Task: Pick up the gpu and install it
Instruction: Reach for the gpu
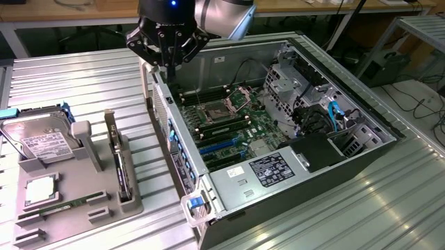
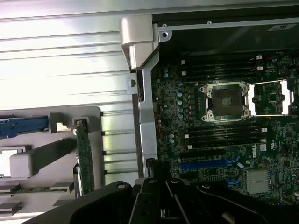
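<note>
Above the back wall of the open black computer case (image 1: pixel 361 151), the black two-finger gripper (image 1: pixel 168 66) hangs on the silver arm. Its jaws are drawn together with nothing between them. In the wrist view the gripper (image 2: pixel 162 186) sits over the case's grey metal edge, well apart from the card.

The gpu (image 1: pixel 122 169), a thin flat card with a silver metal bracket at one end, stands on edge in a slot of the grey plastic holder tray (image 1: pixel 76 182). That tray lies on the ribbed metal table (image 1: pixel 90 83) just beside the case, toward the exterior view's left. The wrist view shows the gpu (image 2: pixel 84 154) as a narrow green strip, upright in the tray (image 2: pixel 93 114).

Farther from the case on the same tray rest a silver boxy hard drive with a white label (image 1: pixel 41 138) and a narrow green memory stick (image 1: pixel 62 205).

Inside the case lies the green motherboard (image 1: pixel 240 127) with its open silver processor socket (image 1: pixel 212 112) and blue expansion slots (image 1: pixel 219 146), which hold no card. A silver-grey power supply with a white label (image 1: pixel 278 169) sits at the case's near end.
</note>
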`<state>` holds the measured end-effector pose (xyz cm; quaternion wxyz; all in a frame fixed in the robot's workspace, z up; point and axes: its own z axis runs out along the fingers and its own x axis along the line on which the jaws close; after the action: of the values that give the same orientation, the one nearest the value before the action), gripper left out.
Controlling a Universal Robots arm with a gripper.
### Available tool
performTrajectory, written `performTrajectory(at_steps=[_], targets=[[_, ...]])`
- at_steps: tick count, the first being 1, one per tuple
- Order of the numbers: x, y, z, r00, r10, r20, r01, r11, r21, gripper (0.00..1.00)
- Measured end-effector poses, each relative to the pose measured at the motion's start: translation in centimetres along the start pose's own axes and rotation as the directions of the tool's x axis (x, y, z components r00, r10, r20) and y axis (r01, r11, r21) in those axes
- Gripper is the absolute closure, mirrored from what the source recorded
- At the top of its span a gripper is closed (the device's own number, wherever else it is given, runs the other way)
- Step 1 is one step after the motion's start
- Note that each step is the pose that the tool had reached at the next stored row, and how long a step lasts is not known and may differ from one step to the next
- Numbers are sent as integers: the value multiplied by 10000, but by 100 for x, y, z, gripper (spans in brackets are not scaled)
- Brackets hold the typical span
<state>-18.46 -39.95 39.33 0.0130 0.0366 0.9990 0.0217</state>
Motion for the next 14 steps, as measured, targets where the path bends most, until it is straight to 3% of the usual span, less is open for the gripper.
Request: performTrajectory(at_steps=[14], targets=[[167,-19,-5,10000,-19,-1,19,10000,0,89]])
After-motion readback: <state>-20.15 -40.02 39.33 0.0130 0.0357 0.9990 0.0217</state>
